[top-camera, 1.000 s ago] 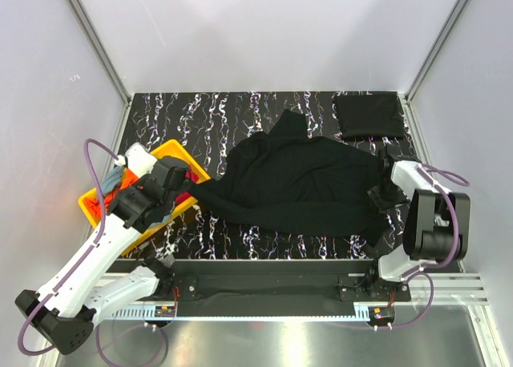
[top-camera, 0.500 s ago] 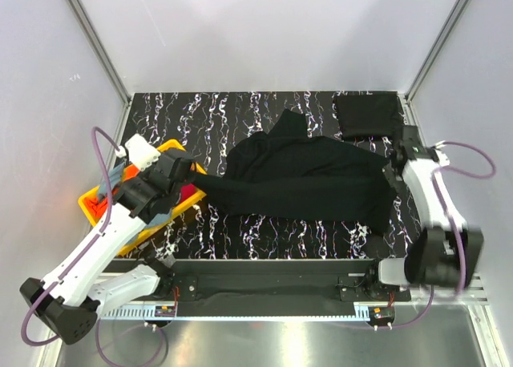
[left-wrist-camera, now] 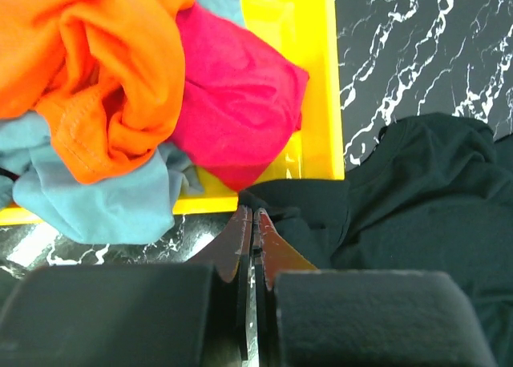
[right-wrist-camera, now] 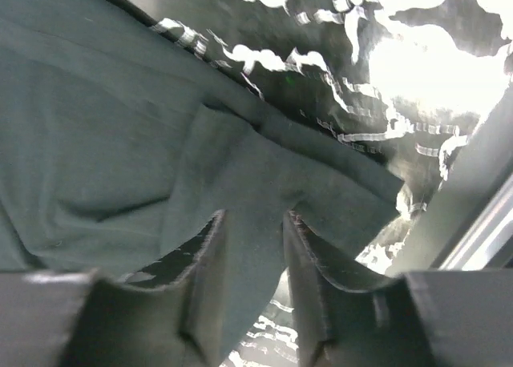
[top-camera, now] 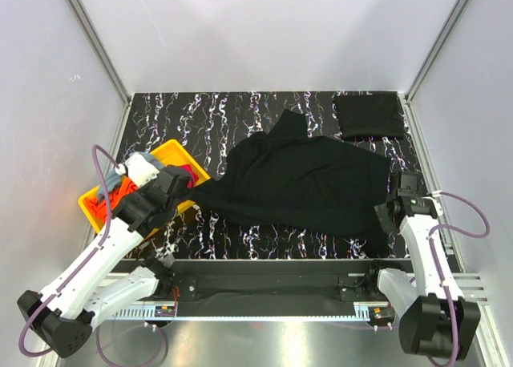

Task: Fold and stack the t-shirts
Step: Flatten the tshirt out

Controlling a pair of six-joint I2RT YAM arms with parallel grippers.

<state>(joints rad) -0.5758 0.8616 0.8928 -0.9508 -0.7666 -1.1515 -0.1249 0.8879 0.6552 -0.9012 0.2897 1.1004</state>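
Pinching black t-shirt (top-camera: pixel 304 183) corner with left gripper (left-wrist-camera: pixel 252 216), clenched tight, just beside yellow tray (left-wrist-camera: pixel 317 102). Straddling opposite edge of that cloth with right gripper (right-wrist-camera: pixel 252 227), released and spread.

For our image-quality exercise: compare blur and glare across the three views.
Right wrist view: table streaked by motion blur, glare bleaching the top right. Left wrist view: orange shirt crisp, left gripper close and soft. Top view: evenly lit, sharp.
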